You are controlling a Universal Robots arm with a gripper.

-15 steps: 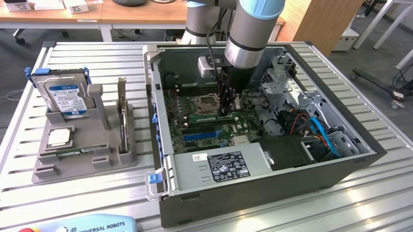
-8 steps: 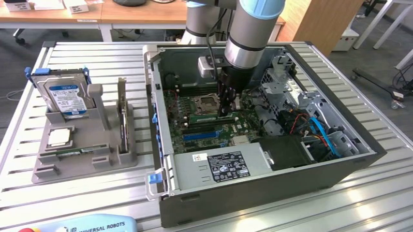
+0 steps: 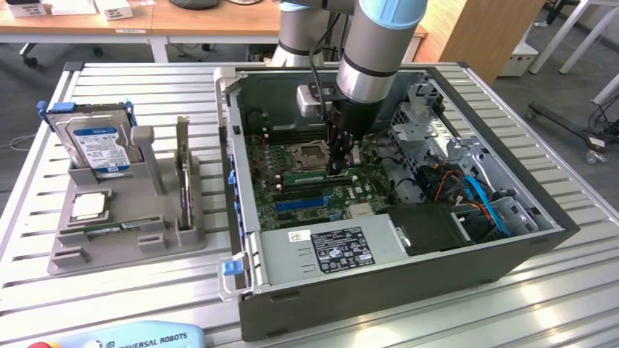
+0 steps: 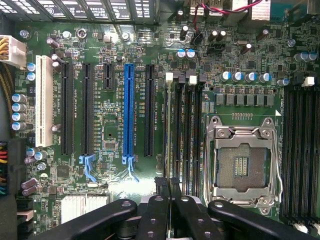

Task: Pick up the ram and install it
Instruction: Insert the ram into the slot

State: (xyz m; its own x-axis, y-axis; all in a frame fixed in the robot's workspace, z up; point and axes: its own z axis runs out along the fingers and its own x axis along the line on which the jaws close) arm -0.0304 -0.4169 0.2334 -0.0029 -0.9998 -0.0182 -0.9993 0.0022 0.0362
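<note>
Slatted table [image 3: 145,94], pendant [image 3: 145,338] marked UNIVERSAL ROBOTS; fingers [image 4: 161,192] together over the memory slots [image 4: 182,125]

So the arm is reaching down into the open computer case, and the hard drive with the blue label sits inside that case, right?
Not quite. The exterior view shows the hard drive outside the computer case, standing in the gray holder on the table, to the exterior view's left of the case. The arm does reach down into the open case.

case walls [image 3: 387,290] around, drive cage [image 3: 425,134] beside hand [image 3: 338,171]
</note>
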